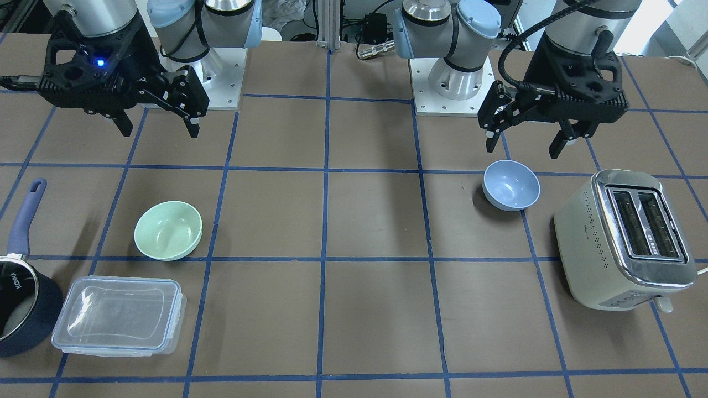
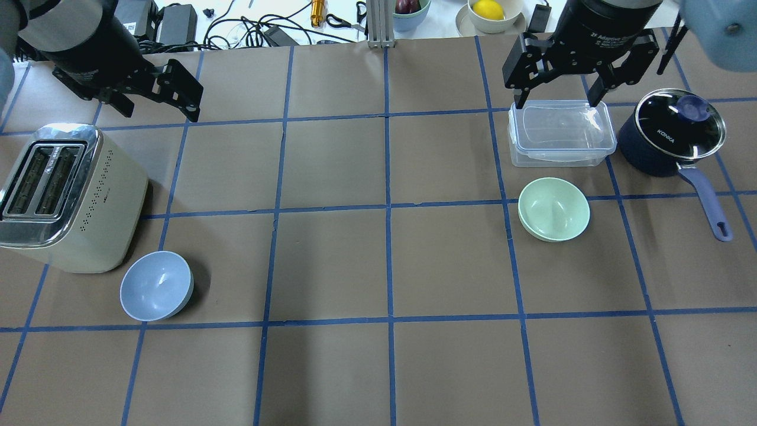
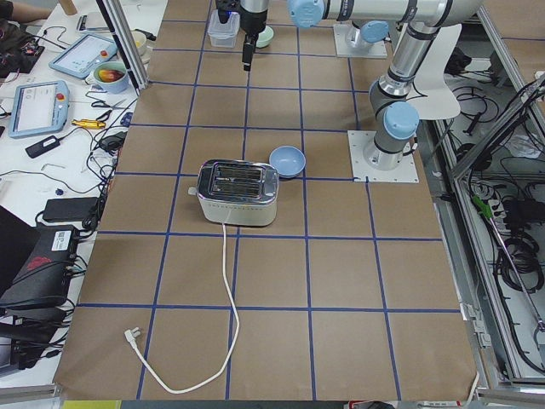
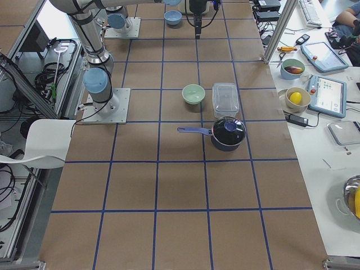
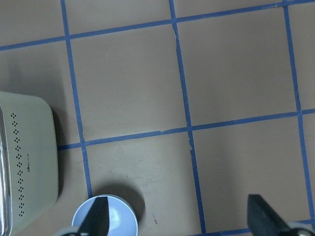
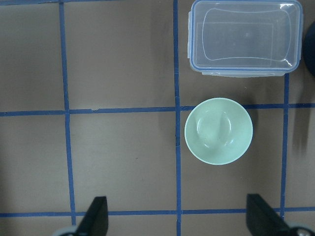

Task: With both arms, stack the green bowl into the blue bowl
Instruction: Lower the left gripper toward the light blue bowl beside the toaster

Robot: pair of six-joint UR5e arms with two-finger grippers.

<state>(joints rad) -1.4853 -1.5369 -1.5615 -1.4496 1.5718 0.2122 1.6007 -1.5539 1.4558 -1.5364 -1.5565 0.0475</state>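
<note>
My left gripper [image 1: 522,148] hangs in the air above the table [image 2: 331,260], its two black fingers [image 5: 96,219] spread wide, gripping nothing and touching nothing. My right gripper [image 1: 160,131] is the same: fingers wide apart, clear of everything below.

The blue bowl [image 2: 157,286] stands upright on my left side, just beside a corner of the toaster [image 2: 65,195]. In my left wrist view it sits at the bottom edge, next to one fingertip. The green bowl [image 2: 554,209] stands upright on my right side, near a clear plastic container [image 2: 560,133] with a snap-on lid, with a small gap between them. Beside the container is a dark-blue saucepan [image 2: 671,133] with a glass lid and a long handle.

The two bowls are well apart — a broad stretch of bare table lies between them. Both are round, smooth and glossy. The toaster is cream with a shiny chrome top and two slots. The table is flat brown, crossed by a grid of blue tape.
</note>
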